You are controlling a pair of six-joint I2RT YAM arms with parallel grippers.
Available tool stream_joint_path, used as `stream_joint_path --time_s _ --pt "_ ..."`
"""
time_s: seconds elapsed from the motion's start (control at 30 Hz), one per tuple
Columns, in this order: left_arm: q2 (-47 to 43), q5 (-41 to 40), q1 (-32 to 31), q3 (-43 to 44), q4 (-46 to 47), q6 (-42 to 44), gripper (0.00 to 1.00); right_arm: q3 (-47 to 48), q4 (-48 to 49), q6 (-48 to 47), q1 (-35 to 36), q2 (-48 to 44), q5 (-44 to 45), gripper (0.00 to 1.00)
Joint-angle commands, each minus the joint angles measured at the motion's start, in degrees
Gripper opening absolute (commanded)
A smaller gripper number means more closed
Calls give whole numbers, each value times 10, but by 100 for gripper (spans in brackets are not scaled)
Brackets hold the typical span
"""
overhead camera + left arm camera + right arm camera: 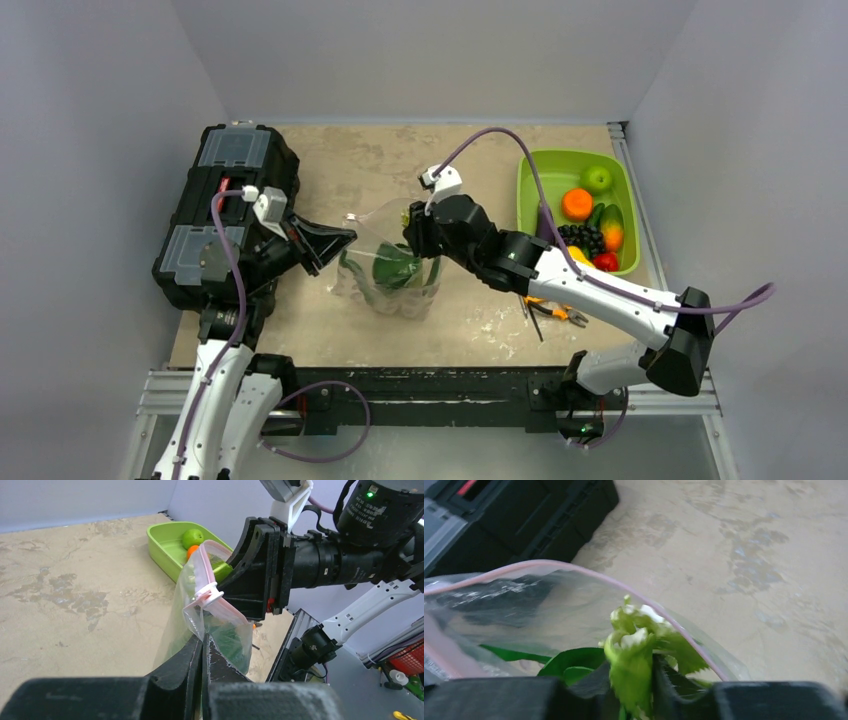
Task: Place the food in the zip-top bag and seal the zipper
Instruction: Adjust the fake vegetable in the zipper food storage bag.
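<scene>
**Near edge.** I have both arms reaching out from their bases. The left one leans forward and inward. The right one stretches leftward over the table (370, 160), its wrist turned down above the bag.

**Centre.** The left gripper (203, 641) is pressed together on a fold of the zip-top bag (372, 285) just below the zipper (223, 607), and holds the mouth raised and gaping. The right gripper (631, 682) pinches the frilly, light-green leafy end of one leafy vegetable (633, 640) at that mouth, with the leaves up at its fingertips. I cannot tell how firm this pinch is. A second vegetable (569, 659) shows as a dark leaf lower in the bag.

**Handling, as I judge it.** The film is light, limp and slippery, and it would probably collapse if released. The pink strip is its stiffest part and the best place to hold it. The vegetable is light, and its leaves bruise easily. The stalk base is firmer, so I would grip there.

**Far side.** The black toolbox (225, 210) stands behind the left arm. The lime-green bin (535, 170), which holds fruit, stands well apart to the right.
</scene>
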Motion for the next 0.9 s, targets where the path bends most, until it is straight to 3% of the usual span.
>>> stream_joint_path --time_s 0.0,0.13,0.3,0.37,0.47,0.53,0.67,0.87 --pt "0 9 2 12 37 -10 0 -35 178 -89 1 -3 -120 16" --pt "-4 12 2 14 37 -3 0 20 190 -98 1 34 -319 2" --pt "-7 33 2 -1 70 -6 0 76 136 -75 1 89 -506 0" --pt "-6 41 2 -8 83 -9 0 90 95 -88 -1 108 -502 3" --pt "-7 38 2 -13 77 -7 0 95 36 -101 -8 114 -389 9" --pt "-11 30 2 -15 61 -3 0 107 5 -110 -10 107 -331 21" --pt "-28 4 2 -15 23 16 0 126 -23 -106 -10 78 -308 44" --pt "-48 -29 2 -18 9 19 0 126 -52 -73 -10 25 -283 61"
